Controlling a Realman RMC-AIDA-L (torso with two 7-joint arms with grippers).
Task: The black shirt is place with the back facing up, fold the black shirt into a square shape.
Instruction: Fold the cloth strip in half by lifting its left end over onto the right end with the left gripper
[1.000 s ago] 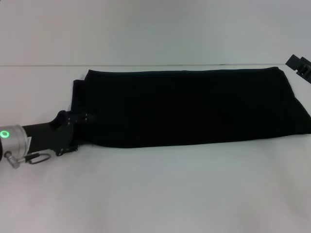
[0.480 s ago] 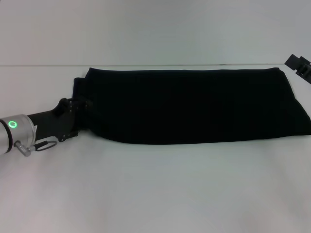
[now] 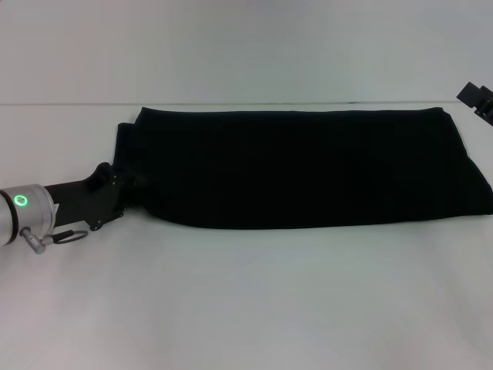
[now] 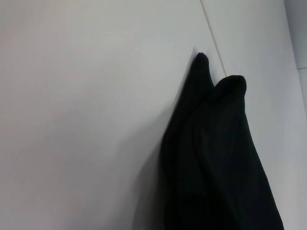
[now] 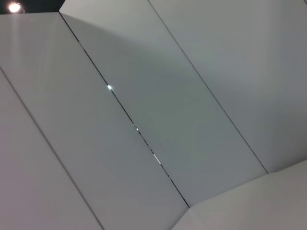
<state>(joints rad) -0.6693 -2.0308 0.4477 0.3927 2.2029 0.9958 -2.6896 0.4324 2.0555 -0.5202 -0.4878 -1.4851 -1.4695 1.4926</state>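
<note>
Black housing of the left gripper [image 3: 129,185] sits low at the left end of the black shirt [image 3: 308,166], reaching in from the robot's left with its forearm nearly level above the white table [image 3: 246,308]. Its tip merges with the dark cloth, so whether it is parted, closed or pinching fabric cannot be told. A silver wrist collar with a green ring light trails behind it, with a cable loop hanging beneath.

Compared with one second ago, the wrist collar lies slightly farther right and the gripper head a little higher against the shirt's left edge; the shirt's outline is nearly unchanged.

The shirt lies flat as a long folded band across the far half of the table, its right end close to the table's right side. In the left wrist view, folded cloth [image 4: 216,158] rises in two rounded peaks over bare tabletop.

The right gripper [image 3: 479,100] is parked at the far right edge, clear of the shirt; its finger state cannot be told.
</note>
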